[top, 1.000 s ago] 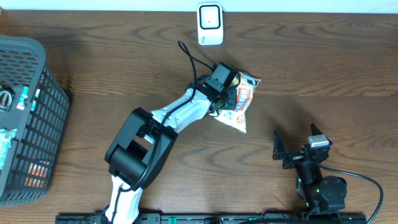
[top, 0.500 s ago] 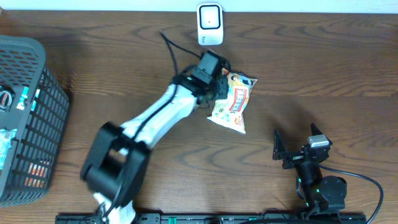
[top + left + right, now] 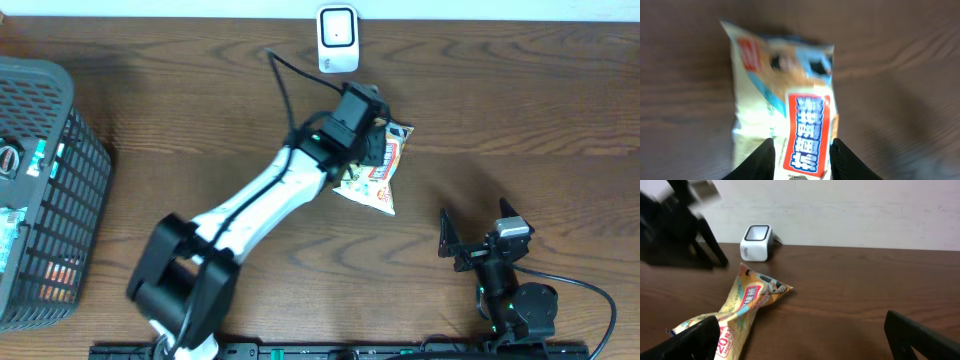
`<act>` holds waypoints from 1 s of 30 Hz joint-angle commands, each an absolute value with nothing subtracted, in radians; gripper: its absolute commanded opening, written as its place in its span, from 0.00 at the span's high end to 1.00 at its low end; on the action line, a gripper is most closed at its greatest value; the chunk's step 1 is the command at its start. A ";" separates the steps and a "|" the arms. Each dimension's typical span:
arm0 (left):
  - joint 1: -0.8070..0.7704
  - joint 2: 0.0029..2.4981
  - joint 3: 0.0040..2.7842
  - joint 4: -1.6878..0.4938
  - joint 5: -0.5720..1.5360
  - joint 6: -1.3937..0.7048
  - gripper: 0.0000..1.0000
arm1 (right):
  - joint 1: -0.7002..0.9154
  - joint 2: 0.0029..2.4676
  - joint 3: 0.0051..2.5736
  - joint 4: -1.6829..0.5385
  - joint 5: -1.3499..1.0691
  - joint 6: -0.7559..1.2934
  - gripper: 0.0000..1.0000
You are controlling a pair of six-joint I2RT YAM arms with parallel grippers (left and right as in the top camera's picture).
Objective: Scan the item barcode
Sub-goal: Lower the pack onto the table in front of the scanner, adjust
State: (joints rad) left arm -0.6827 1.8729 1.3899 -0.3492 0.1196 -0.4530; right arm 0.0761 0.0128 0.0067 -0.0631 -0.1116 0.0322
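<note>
- While the left gripper [image 3: 803, 147] hovers part open above the snack bag [image 3: 388, 165], its dark fingers [image 3: 764, 160] sit on either side of the red label.
- Seen from overhead, the bag lies just past the centre of the table [image 3: 560, 100], toward 1 o'clock.
- A white scanner [image 3: 338, 38] stands at the table's 12 o'clock edge; the bag is near it, at its 5 o'clock, not touching.
- From the right wrist, the bag's far end is tilted up off the wood.
- At 5 o'clock the right gripper [image 3: 805, 337] has its jaws spread wide, holding nothing, well apart from the bag.
- A dark mesh basket [image 3: 45, 150] sits at 9 o'clock.
</note>
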 commanded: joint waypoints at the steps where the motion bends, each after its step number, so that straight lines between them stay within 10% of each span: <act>1: -0.710 1.954 1.380 -0.350 0.115 -0.466 0.64 | 0.080 0.009 0.006 -0.067 -0.111 0.018 0.01; 30: -0.705 1.827 1.382 -0.471 0.029 -0.423 0.64 | 0.080 0.009 0.006 -0.067 -0.111 0.018 0.01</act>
State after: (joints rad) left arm -0.7033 1.7966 1.3846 -0.4637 -0.0612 -0.4175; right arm 0.0761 0.0128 0.0067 -0.0631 -0.1112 0.0322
